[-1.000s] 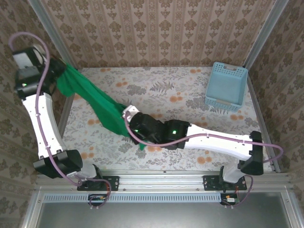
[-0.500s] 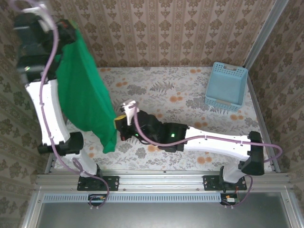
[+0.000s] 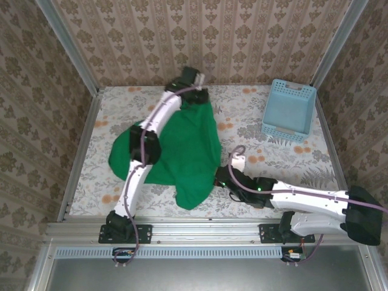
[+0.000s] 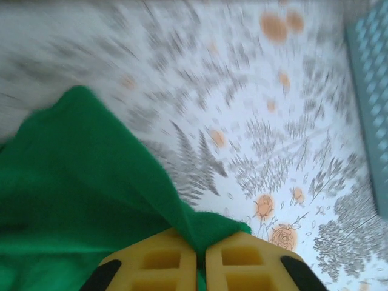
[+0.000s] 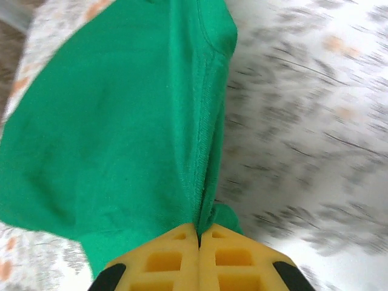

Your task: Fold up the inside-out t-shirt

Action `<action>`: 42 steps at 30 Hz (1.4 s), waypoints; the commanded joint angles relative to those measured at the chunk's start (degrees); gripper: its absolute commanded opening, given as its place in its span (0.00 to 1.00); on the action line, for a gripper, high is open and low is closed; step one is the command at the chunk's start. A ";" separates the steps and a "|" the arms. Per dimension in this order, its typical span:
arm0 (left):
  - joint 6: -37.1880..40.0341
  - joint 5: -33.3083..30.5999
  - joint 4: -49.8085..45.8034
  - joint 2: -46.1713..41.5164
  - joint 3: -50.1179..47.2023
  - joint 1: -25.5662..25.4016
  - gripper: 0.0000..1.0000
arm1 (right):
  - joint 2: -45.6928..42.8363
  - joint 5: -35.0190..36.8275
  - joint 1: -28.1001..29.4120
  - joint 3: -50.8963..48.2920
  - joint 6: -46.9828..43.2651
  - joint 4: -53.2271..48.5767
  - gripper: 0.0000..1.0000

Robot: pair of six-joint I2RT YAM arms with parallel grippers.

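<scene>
Both clamp the t-shirt point(image 3: 182, 145): left gripper point(image 4: 200, 242) at its far edge, right gripper point(image 5: 199, 230) at its near edge. I see it spread between them.

Floral tablecloth point(image 4: 291, 121): blurred in both wrist views.
Light blue basket point(image 4: 373, 91): cut by the right edge, left wrist view.
Green t-shirt point(image 5: 121, 121): cropped top and left, right wrist view; middle partly covered by left arm point(image 3: 156, 115) from above.

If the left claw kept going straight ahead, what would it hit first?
Likely the flowered table, just past the t-shirt the left gripper pinches; the blue basket lies off to one side, though blur hides depth.
</scene>
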 commanded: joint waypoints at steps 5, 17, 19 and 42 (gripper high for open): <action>-4.06 3.06 13.95 3.76 4.71 -3.18 0.26 | -12.66 4.87 -0.98 -8.39 15.86 -11.65 0.00; -1.71 -10.29 -14.15 -16.21 -1.31 0.22 0.85 | -15.25 -5.82 -16.97 -6.71 1.83 -19.53 0.18; -2.24 -14.06 -15.90 -24.77 -13.87 2.14 0.86 | -14.30 -5.84 -18.47 -4.54 -1.81 -22.21 0.34; -6.96 -3.11 16.25 -56.63 -88.02 34.24 0.76 | 28.76 -21.49 -23.50 23.51 -29.92 -12.87 0.66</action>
